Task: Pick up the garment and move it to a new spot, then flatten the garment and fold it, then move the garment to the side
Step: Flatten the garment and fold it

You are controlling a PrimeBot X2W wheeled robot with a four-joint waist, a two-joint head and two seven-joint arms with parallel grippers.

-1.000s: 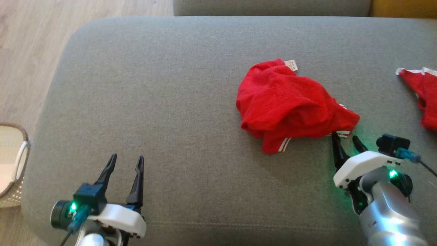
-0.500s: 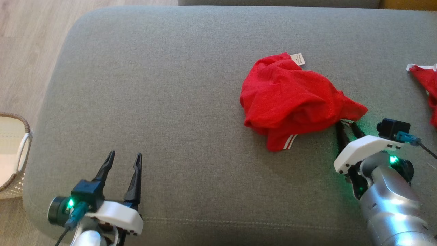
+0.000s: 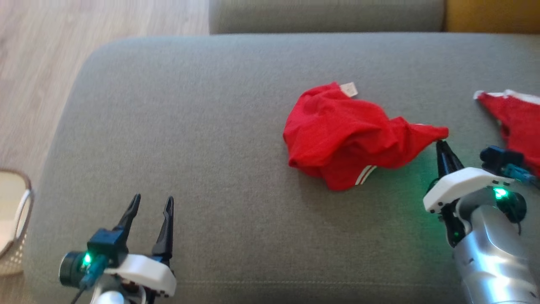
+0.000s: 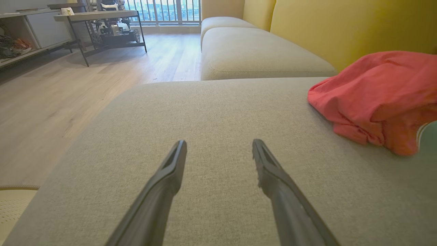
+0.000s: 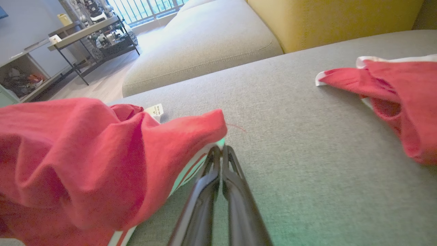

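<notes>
Pinching the garment (image 3: 337, 135) corner ahead for lifting, the right hand (image 3: 441, 144) grips it; left hand (image 3: 152, 202) open.

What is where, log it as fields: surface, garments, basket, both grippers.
surface: grey cushion
task garment: crumpled red garment, right of centre, white tag at its far edge
other cloth: second red garment, at the right edge, apart from the first
left gripper: open, over bare cushion, holding nothing
right gripper: shut on the crumpled red garment's right corner
basket: beside the cushion's left end
</notes>
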